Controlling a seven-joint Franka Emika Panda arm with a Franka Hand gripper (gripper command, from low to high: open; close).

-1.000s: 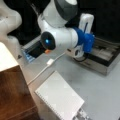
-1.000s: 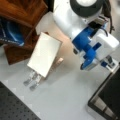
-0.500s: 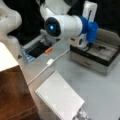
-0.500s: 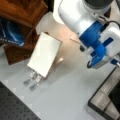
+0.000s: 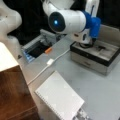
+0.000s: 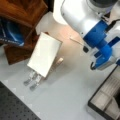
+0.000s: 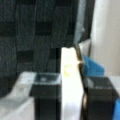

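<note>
The end effector [image 7: 71,100] is showing in the wrist view as two dark fingers [image 7: 46,97] standing either side of a pale, flat white piece [image 7: 70,82], and they are appearing to be closed on it, gripping it by its flat faces. In a front view the arm's blue wrist [image 5: 92,23] is hanging over a grey tray [image 5: 105,66] at that view's right, with the fingertips themselves hidden behind the wrist. The white piece is looking thin, stiff and light, so it is likely calling for only a modest squeeze, though its smooth faces may be letting it slip; holding it by the flat faces seems sound. A spiral notebook [image 5: 60,98] is lying flat on the grey surface [image 5: 100,92], well apart from the tray, with a white cable [image 5: 50,62] running beside it.
</note>
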